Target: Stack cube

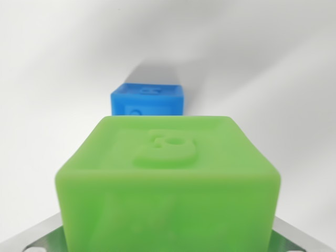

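- Green cube (168,184): fills the lower centre of the frame, close to the camera and slightly blurred; a raised figure is moulded into its top face.
- Blue cube (148,98): upper centre, beyond the green cube and partly hidden by its far edge; it rests on the white table (47,94) and casts a shadow behind.
- Grey metal parts show at both lower corners beside the green cube; the fingertips are hidden, but the jaws grasp it.

The desk (47,79) is looking plain and white all over. Soft light is shining on it, and gray shadows are lying across it.
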Controlling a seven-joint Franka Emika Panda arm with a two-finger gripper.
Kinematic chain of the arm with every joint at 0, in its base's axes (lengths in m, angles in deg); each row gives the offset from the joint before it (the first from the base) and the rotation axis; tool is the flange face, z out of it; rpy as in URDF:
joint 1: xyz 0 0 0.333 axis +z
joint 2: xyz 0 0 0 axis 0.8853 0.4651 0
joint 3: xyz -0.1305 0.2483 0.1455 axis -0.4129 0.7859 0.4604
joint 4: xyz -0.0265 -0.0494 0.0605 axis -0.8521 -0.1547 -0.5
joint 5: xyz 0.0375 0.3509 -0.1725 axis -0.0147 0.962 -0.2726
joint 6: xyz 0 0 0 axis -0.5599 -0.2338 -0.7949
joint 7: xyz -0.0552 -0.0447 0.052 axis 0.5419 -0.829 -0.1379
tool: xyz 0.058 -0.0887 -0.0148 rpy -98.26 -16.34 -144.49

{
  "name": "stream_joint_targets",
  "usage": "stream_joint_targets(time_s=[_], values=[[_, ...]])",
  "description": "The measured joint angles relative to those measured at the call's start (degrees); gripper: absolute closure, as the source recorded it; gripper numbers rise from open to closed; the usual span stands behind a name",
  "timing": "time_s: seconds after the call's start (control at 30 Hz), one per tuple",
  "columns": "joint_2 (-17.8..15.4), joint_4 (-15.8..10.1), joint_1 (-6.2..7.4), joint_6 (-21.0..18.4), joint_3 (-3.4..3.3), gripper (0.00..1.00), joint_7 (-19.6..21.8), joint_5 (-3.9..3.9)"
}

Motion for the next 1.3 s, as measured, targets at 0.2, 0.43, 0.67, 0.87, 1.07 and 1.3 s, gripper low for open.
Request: stream_joint_targets(time_s=[0.2,0.43,0.67,0.87,1.07,1.3], values=[[1.1,1.9,0.76,-0.8,0.0,1.0,2.9,0.0],[2.2,3.4,1.29,-1.2,0.0,1.0,4.9,0.01],[4.9,3.4,1.28,1.0,0.0,1.0,4.9,0.02],[6.6,3.4,1.28,2.8,0.0,1.0,4.9,0.04],[8.2,3.4,1.28,4.3,0.0,1.0,4.9,0.06],[9.7,3.6,1.28,5.6,0.0,1.0,4.9,0.08]])
